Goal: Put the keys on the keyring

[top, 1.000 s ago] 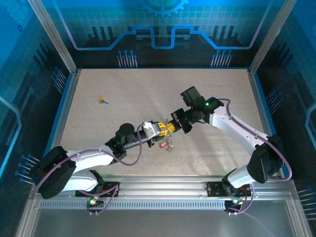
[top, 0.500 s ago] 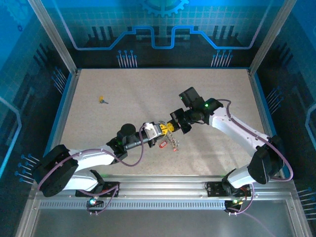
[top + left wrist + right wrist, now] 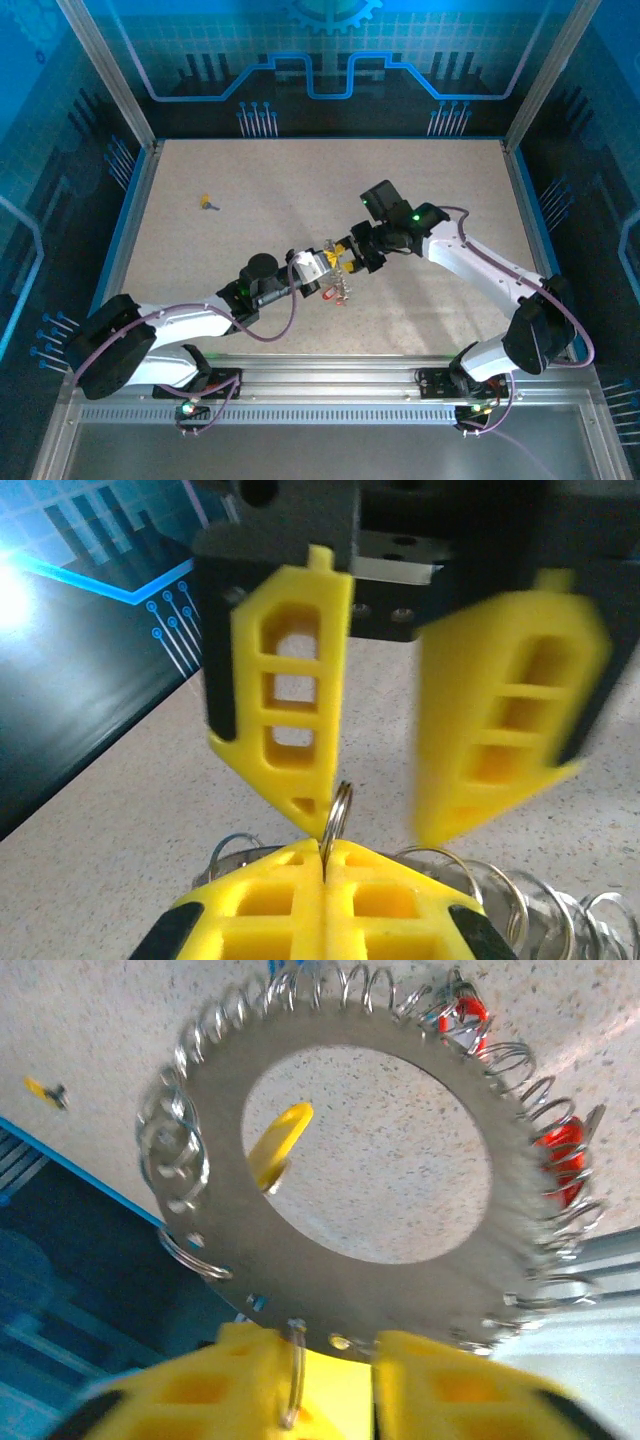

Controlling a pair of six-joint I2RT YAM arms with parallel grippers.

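At the centre of the table (image 3: 200,300), my 2 grippers are meeting at the keyring (image 3: 300,1260).
My left gripper (image 3: 325,858) is pinching 1 small ring (image 3: 338,815) on the keyring's rim, fingers pressed together. My right gripper (image 3: 375,825) is standing spread just beyond. On that rim red keys (image 3: 560,1155) are hanging, and 1 yellow key (image 3: 207,203) is lying well apart.

Speckled beige tabletop (image 3: 260,180) inside blue circuit-patterned walls (image 3: 200,40), 2 slanting metal posts (image 3: 105,70).
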